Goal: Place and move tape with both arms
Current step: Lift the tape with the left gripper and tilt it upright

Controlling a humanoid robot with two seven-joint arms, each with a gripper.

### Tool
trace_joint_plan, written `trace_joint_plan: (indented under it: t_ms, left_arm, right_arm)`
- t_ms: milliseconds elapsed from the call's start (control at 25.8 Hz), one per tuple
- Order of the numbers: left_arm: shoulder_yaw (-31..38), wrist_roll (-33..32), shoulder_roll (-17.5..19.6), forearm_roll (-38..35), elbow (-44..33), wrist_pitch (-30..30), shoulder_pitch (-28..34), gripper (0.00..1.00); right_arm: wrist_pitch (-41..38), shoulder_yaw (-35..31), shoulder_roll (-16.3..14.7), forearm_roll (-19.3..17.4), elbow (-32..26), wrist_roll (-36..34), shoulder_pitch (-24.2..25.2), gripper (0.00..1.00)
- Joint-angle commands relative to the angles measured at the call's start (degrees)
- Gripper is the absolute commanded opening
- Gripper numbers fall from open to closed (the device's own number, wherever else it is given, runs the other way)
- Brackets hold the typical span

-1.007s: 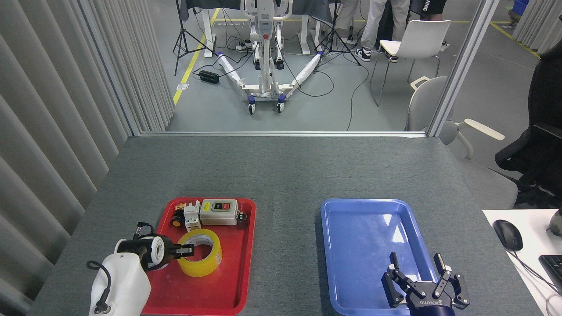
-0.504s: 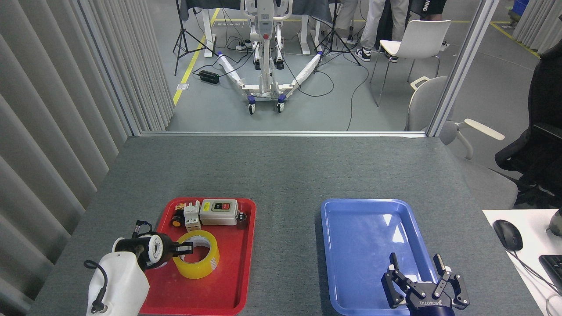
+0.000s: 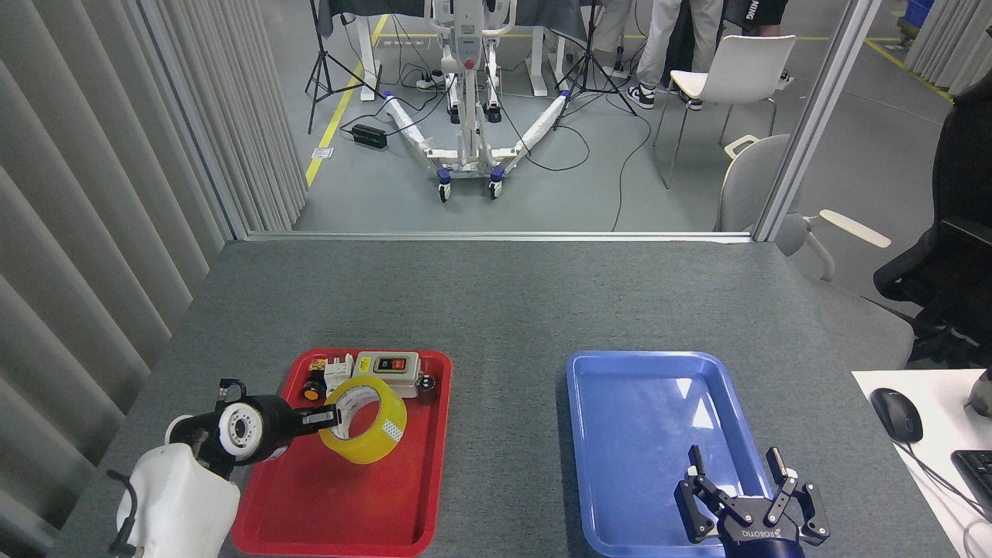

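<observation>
The left gripper [image 3: 329,419], clamped on the yellow tape [image 3: 364,419], has just lifted and tilted it above the red tray [image 3: 341,519]. At four o'clock, the right gripper [image 3: 742,490] waits with fingers spread over the blue tray [image 3: 620,434], so transfer looks next

Glossy yellow tape [image 3: 366,422], red tray [image 3: 403,496], blue tray [image 3: 620,434].
</observation>
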Motion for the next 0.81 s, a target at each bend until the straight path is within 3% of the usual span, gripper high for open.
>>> trace_joint_plan:
  t_ms: [0, 116, 310, 581, 659, 775]
  left_arm:
    - [3.6, -3.9, 0.7, 9.0, -3.6, -7.5, 2.6, 0.18]
    - [5.4, -8.7, 0.3, 16.0, -4.5, -11.8, 4.8, 0.17]
    - [5.8, -10.6, -1.1, 29.3, -6.1, -11.5, 8.8, 0.17]
    - [8.0, -10.3, -1.7, 46.1, -15.0, -4.2, 16.3, 0.17]
    - [8.0, -10.4, -2.7, 48.8, -18.0, -1.3, 17.1, 0.17]
    - [8.0, -10.4, -4.7, 49.3, -22.3, 7.0, 18.5, 0.17]
  right_arm:
    - [0.1, -0.1, 0.1, 0.0, 0.0, -0.3, -0.2, 1.00]
    - [0.1, -0.1, -0.2, 0.1, 0.0, -0.3, -0.4, 1.00]
    - [0.1, -0.3, -0.1, 0.1, -0.2, -0.3, -2.4, 1.00]
    - [-0.8, 1.5, -3.4, -0.6, -1.9, -0.6, -4.0, 1.00]
    - [-1.8, 5.6, -7.1, -3.4, -2.0, -0.9, -4.0, 1.00]
    - [-2.4, 12.0, -15.0, -15.3, -2.0, -0.9, -4.3, 1.00]
